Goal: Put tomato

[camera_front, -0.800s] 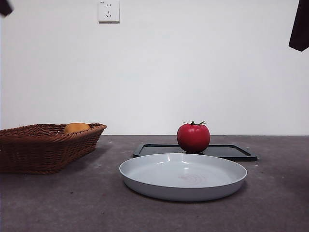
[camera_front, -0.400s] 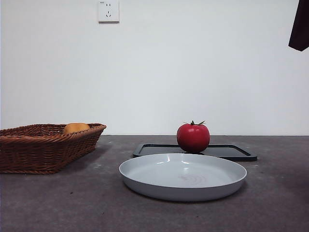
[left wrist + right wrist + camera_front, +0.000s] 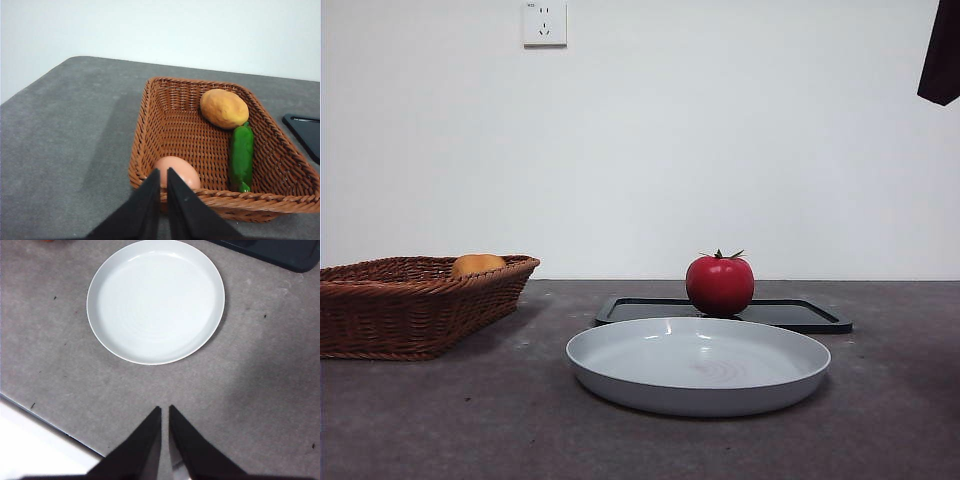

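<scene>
My left fingers (image 3: pixel 161 200) were clenched, empty, in front of the wicker basket (image 3: pixel 380 320) at left. Tomato (image 3: pixel 720 284) sat on the dark tray (image 3: pixel 810 314), far side of the white plate (image 3: pixel 620 375). My right fingers (image 3: pixel 165 432) were clenched, empty, over the worktop (image 3: pixel 260 390) near the plate.

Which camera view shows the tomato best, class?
The front view: the tomato stands whole on the dark tray, behind the plate. The left wrist view shows the basket instead; the right wrist view shows no tomato.
</scene>
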Controlling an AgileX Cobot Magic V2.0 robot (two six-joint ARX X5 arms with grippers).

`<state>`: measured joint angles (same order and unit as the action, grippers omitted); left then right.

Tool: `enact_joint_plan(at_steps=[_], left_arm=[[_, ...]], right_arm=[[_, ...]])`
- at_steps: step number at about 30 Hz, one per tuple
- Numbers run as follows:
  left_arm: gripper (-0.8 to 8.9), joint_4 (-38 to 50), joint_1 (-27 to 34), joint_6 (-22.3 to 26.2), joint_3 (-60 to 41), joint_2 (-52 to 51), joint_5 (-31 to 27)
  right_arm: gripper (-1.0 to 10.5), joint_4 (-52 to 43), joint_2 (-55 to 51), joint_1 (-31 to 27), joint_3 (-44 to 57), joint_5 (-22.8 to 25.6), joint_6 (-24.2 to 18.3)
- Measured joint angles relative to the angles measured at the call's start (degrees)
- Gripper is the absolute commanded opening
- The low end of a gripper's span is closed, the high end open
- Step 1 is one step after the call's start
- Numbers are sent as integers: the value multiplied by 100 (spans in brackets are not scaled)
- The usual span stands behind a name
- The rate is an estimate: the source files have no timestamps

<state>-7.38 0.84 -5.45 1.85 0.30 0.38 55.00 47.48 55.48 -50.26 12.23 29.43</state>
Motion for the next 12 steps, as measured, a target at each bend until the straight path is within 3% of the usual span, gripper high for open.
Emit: enact_joint_plan(at_steps=[12], left_arm=[[19, -308, -22, 2, 0, 0, -2]], right_arm=[[17, -4, 0, 0, 0, 0, 0]])
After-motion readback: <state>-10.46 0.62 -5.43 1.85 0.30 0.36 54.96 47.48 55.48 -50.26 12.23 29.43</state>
